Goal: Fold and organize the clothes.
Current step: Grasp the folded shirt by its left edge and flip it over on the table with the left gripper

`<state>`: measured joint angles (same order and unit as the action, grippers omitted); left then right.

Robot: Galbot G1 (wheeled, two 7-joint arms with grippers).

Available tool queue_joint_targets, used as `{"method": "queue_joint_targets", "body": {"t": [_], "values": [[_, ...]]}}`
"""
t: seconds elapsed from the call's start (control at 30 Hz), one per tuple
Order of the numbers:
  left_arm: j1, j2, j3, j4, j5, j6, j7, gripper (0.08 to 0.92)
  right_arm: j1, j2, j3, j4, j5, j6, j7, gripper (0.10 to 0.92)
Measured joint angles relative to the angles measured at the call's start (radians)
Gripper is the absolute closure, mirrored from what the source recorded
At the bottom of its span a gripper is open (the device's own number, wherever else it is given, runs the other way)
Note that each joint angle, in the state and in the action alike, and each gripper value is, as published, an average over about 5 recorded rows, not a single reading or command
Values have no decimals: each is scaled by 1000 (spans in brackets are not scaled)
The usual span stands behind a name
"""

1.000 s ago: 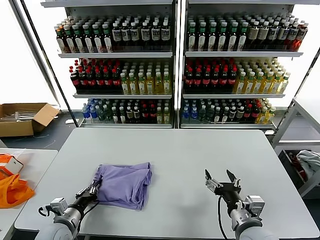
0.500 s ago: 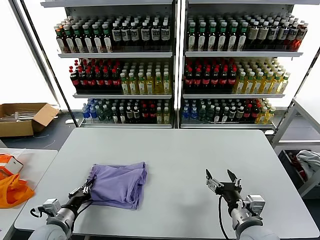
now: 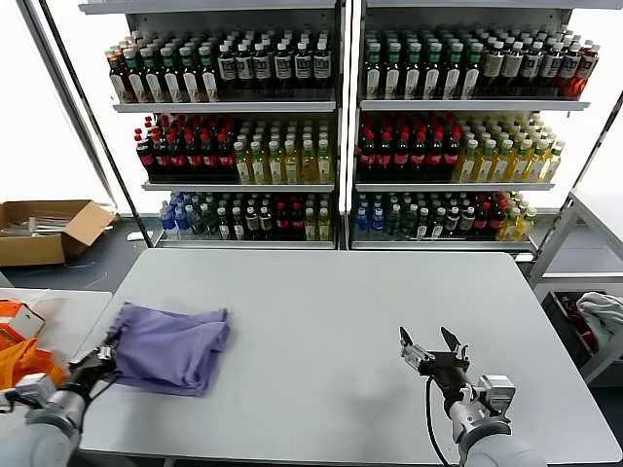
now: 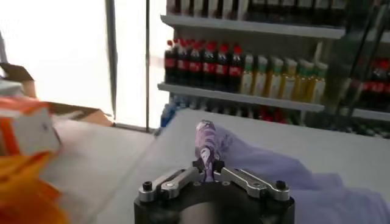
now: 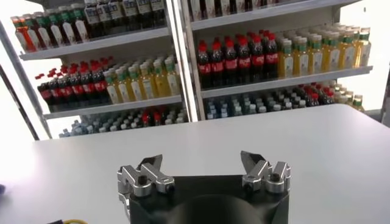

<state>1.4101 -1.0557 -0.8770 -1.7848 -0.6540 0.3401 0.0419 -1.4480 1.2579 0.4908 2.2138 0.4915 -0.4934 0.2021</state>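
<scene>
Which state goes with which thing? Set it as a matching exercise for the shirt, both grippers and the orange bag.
Column one:
1. T-shirt
2. left gripper
3. right gripper
4. orange bag

Column two:
a. open, holding nothing, over the table's right front
b. folded, lying near the table's left edge
c. on the side table, to the left
d. shut on a fabric edge

Pairs: 1-b, 2-d, 3-a, 4-c
</scene>
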Motion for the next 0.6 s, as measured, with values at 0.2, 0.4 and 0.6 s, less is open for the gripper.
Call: {"method": "queue_joint_targets", "body": {"t": [0.2, 0.4, 0.6], "values": [[-30, 86, -123, 22, 33, -9, 5, 886, 6, -2, -4, -11, 4, 0, 0, 203], [-1, 120, -179, -42, 108, -23, 29, 886, 10, 5, -11, -19, 2, 0, 1, 203], [62, 85, -81, -168, 212, -25, 41, 886, -1, 9, -3, -19, -1, 4, 0, 203]]}}
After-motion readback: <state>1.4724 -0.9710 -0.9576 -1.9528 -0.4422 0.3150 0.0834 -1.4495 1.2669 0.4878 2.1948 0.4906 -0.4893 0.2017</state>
